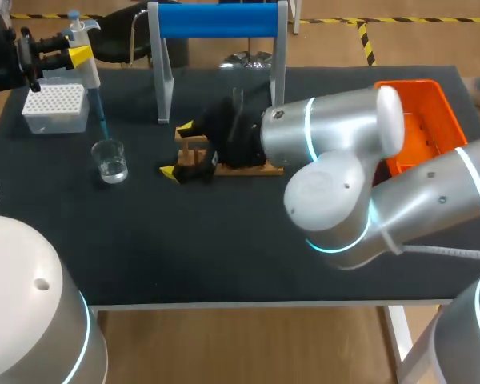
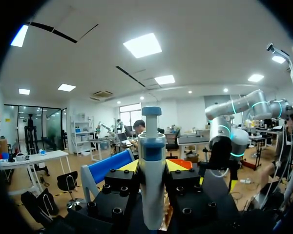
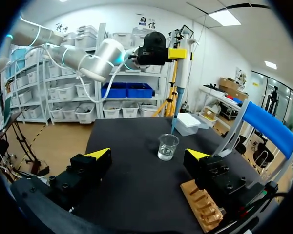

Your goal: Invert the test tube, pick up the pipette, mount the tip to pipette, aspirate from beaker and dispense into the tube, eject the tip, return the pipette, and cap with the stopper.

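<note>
The pipette [image 3: 181, 63] is clamped upright between the left gripper's [image 2: 151, 166] fingers. Its blue tip [image 3: 174, 122] reaches about the rim of the beaker [image 1: 110, 160] — whether it is inside, I cannot tell. The beaker stands at 5 o'clock from the tip box [image 1: 56, 106], with little water in it. An off-centre descent could knock the glass over, and a shallow dip could draw air. The right gripper [image 1: 178, 150], at 3 o'clock from the beaker, is spread wide and empty over the wooden rack [image 3: 201, 204] — a stray sweep could jar it.
</note>
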`<state>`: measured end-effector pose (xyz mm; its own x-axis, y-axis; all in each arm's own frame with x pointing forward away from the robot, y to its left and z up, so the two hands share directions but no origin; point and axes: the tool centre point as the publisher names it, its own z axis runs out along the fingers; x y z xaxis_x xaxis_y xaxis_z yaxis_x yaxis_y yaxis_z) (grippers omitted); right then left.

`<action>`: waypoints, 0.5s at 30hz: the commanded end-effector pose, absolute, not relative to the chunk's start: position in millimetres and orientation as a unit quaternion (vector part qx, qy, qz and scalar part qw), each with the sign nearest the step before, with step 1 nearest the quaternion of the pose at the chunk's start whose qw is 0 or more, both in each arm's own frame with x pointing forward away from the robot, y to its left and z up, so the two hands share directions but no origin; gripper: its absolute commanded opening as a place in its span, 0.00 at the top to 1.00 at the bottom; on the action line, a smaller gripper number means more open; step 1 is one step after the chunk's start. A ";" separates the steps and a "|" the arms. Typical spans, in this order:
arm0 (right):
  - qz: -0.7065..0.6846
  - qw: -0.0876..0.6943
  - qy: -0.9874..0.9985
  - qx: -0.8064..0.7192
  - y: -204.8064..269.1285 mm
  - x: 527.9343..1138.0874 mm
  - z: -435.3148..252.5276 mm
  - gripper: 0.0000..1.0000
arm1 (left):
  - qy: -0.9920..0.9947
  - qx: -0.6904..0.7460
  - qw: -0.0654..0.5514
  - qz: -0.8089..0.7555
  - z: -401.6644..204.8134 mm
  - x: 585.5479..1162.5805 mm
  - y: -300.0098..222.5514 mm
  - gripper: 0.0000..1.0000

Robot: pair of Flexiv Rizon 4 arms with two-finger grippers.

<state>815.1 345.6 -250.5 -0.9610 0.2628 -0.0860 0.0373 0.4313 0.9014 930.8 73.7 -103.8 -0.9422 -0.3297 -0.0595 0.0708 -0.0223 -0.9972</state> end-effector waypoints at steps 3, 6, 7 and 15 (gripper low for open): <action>0.542 0.135 0.822 0.109 370.0 821.0 -279.1 0.00 | 0.684 -0.093 0.141 -0.709 -104.1 931.5 74.2 1.00; 0.541 0.135 0.822 0.111 371.7 821.5 -284.3 0.00 | 0.684 -0.093 0.141 -0.709 -104.1 931.5 74.2 1.00; 0.541 0.135 0.823 0.112 372.0 821.7 -285.6 0.00 | 0.684 -0.093 0.141 -0.709 -104.1 931.5 74.2 1.00; 0.536 0.143 0.824 0.114 372.7 822.4 -294.5 0.00 | 0.684 -0.093 0.141 -0.709 -104.1 931.5 74.2 1.00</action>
<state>824.1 365.6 -286.1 -0.9446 0.3131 -0.0984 0.0455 0.4219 0.9055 930.8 73.7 -103.8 -0.9422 -0.3297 -0.0595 0.0708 -0.0223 -0.9972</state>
